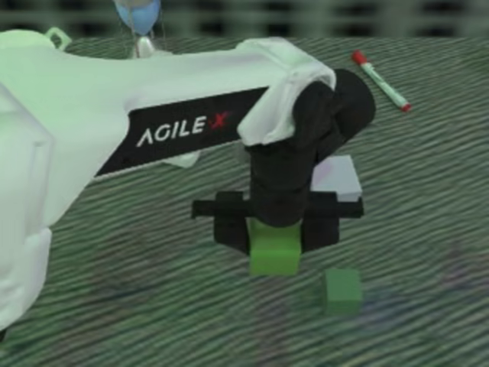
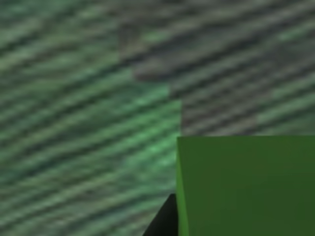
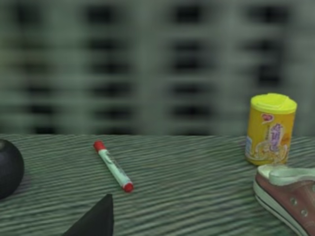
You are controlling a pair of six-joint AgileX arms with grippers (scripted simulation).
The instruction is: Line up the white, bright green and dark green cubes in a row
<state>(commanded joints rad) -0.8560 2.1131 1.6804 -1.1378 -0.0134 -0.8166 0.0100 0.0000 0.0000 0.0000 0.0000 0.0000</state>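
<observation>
L gripper, at table ctr, clenched on bright green cube, w/ white cube just beside at 1 o'clock, dark green cube near at 4 o'clock; R arm not visible from above.

The left arm is built of bulky, rounded white shells, and along its forearm runs a black panel lettered "AGILE" in white with a red "X" after it. Past the white cuff the wrist turns glossy black and rounded, leading to a black cylindrical neck and a wide, flat black crossbar. The left gripper under that bar is black and blocky, with squared fingers.
</observation>
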